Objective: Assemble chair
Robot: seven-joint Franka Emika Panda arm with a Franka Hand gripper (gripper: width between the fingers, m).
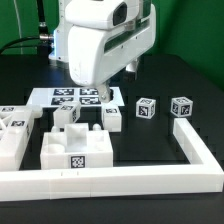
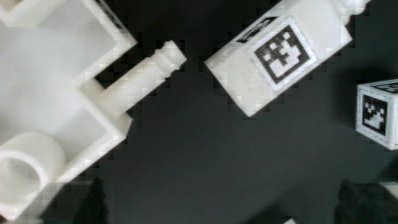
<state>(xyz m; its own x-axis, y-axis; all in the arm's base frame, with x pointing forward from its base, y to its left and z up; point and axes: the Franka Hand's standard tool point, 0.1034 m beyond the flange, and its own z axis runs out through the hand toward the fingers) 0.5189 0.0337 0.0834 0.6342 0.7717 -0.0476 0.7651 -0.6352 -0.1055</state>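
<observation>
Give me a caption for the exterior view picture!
A white robot arm hangs over tagged white chair parts on a black table.

Black tabletop (image 1: 150, 140), green backdrop (image 1: 196, 38) behind

The arm (image 1: 100, 40) was a bulky, glossy white shell with rounded corners. Thin dark seams split its smooth panels, which caught soft grey reflections, and a small dark part showed beneath its lower edge in the exterior view. In the wrist view the gripper (image 2: 214, 203) appeared only as two dark, blurred fingers (image 2: 368, 196).
</observation>
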